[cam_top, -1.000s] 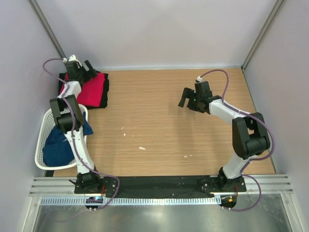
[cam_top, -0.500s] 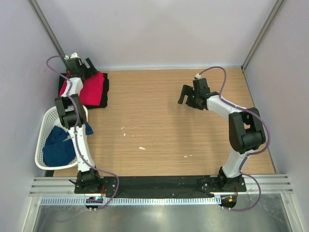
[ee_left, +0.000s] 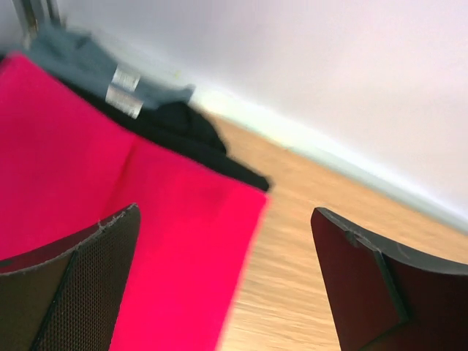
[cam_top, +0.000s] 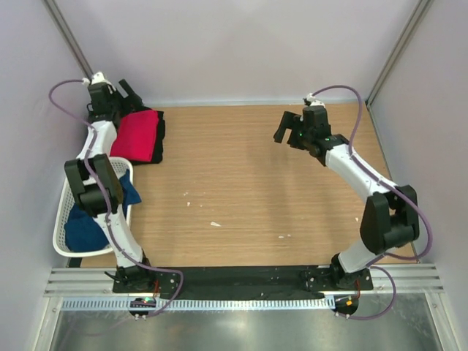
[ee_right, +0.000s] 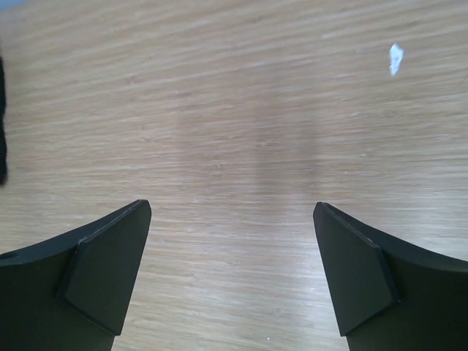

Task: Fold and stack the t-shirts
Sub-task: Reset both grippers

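Observation:
A folded bright red t-shirt (cam_top: pixel 139 134) lies on a black t-shirt (cam_top: pixel 159 139) at the table's far left corner. In the left wrist view the red t-shirt (ee_left: pixel 110 197) fills the lower left with the black t-shirt (ee_left: pixel 183 131) behind it. My left gripper (cam_top: pixel 126 96) is open and empty, raised over the stack's far edge. A dark blue t-shirt (cam_top: pixel 91 223) lies crumpled in the white mesh basket (cam_top: pixel 64 212). My right gripper (cam_top: pixel 287 129) is open and empty above bare wood at the far right.
Small white scraps (cam_top: pixel 215 224) lie on the wooden table (cam_top: pixel 241 190); one shows in the right wrist view (ee_right: pixel 395 58). Walls close in the back and both sides. A black strip runs along the near edge.
My left gripper has lifted and drawn back left from the red t-shirt. My right arm has swung up and toward the far wall.

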Tool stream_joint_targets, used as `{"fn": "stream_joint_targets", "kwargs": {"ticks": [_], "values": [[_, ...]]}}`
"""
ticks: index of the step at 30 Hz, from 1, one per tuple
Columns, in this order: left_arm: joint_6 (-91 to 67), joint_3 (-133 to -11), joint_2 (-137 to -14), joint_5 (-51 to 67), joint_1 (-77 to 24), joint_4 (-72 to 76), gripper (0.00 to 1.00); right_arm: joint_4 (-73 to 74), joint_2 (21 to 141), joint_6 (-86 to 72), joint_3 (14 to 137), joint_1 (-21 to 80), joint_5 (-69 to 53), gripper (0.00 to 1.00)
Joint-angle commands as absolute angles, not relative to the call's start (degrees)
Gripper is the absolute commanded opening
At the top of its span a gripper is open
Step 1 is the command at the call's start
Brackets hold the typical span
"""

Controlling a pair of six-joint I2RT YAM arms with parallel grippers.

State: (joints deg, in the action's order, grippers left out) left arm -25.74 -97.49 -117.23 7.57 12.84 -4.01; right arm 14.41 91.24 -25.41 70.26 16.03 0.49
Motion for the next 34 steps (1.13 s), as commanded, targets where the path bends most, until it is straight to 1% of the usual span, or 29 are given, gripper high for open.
{"fn": "stream_joint_targets", "kwargs": {"ticks": [1, 3, 4, 7, 8, 10, 11, 13, 14, 17, 18, 21, 24, 27, 28, 34], "values": [[-28.4, -91.5, -103.7, 7.8, 12.4, 2.1, 1.00, 15.0, 83.0, -22.9, 69.6, 16.3, 7.0, 1.00], [-30.1, -88.0, -99.2, 8.7, 12.5, 1.1, 1.00, 15.6, 78.4, -22.4, 68.7, 16.3, 8.8, 1.00], [-32.1, -84.2, -94.0, 10.0, 12.4, 0.2, 1.00, 15.7, 76.7, -22.5, 67.5, 16.3, 9.1, 1.00], [-34.8, -78.1, -85.5, 12.5, 12.1, -3.0, 1.00, 16.3, 70.3, -23.9, 65.4, 16.2, 10.6, 1.00], [-35.2, -74.4, -79.6, 14.1, 12.0, -5.0, 1.00, 17.1, 68.9, -24.1, 65.0, 16.3, 10.8, 1.00], [-35.1, -71.1, -74.0, 15.3, 12.0, -8.2, 1.00, 18.3, 64.9, -24.3, 64.1, 16.3, 11.5, 1.00], [-35.1, -68.3, -67.9, 15.3, 11.8, -12.5, 1.00, 19.7, 63.6, -24.4, 63.7, 16.2, 11.9, 1.00], [-35.0, -65.5, -61.7, 16.7, 11.9, -17.5, 1.00, 21.7, 59.8, -25.0, 62.5, 16.2, 12.7, 1.00], [-35.0, -62.6, -56.2, 18.4, 11.9, -19.2, 1.00, 22.4, 58.6, -25.1, 62.0, 16.2, 14.0, 1.00], [-34.7, -59.2, -47.6, 19.4, 12.0, -25.6, 1.00, 23.6, 52.8, -26.3, 58.8, 16.2, 15.3, 1.00], [-35.5, -57.4, -42.2, 19.1, 11.8, -27.2, 1.00, 23.4, 50.7, -26.5, 57.6, 16.2, 15.2, 1.00], [-36.8, -54.5, -34.3, 19.7, 11.6, -31.4, 1.00, 20.8, 43.6, -28.3, 49.7, 16.2, 12.7, 1.00], [-36.8, -52.4, -30.7, 19.0, 10.6, -36.1, 1.00, 18.9, 37.6, -30.5, 43.0, 16.2, 11.2, 1.00], [-34.8, -50.7, -29.4, 17.7, 10.1, -38.8, 1.00, 17.9, 34.3, -31.6, 39.2, 16.2, 12.4, 1.00], [-34.0, -51.1, -29.0, 15.6, 9.9, -40.2, 1.00, 18.2, 34.2, -31.6, 39.0, 16.2, 12.7, 0.99], [-31.8, -52.6, -28.8, 13.8, 6.7, -41.0, 1.00, 17.6, 35.4, -29.7, 40.8, 16.2, 14.5, 1.00]]}}
